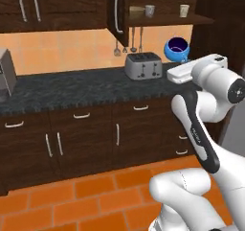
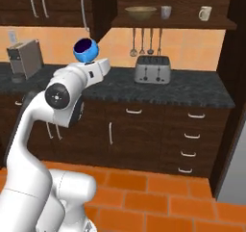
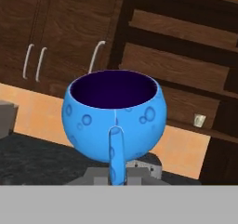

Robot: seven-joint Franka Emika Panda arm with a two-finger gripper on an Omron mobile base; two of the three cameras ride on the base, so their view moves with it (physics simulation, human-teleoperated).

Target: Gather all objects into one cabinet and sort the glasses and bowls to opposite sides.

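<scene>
My gripper [image 3: 116,173] is shut on the side handle of the small blue mug [image 3: 114,118], which stays upright with its dark inside showing. The blue mug [image 1: 177,48] hangs above the counter, right of the toaster and below the open cabinet [image 1: 168,20]. From the other side the blue mug [image 2: 86,50] sits above my hand, left of the cabinet [image 2: 173,23]. On the cabinet shelf stand a wide tan bowl [image 1: 137,11] at the left, one pale glass [image 1: 150,10] beside it and another glass [image 1: 184,10] further right. The cabinet door [image 1: 116,14] stands swung open.
A silver toaster [image 1: 143,65] sits on the dark counter [image 1: 72,88] under hanging utensils [image 1: 128,42]. A grey appliance [image 1: 5,73] stands at the counter's left end. Closed wall cabinets [image 1: 52,7] lie left; drawers [image 2: 192,130] fill the lower right.
</scene>
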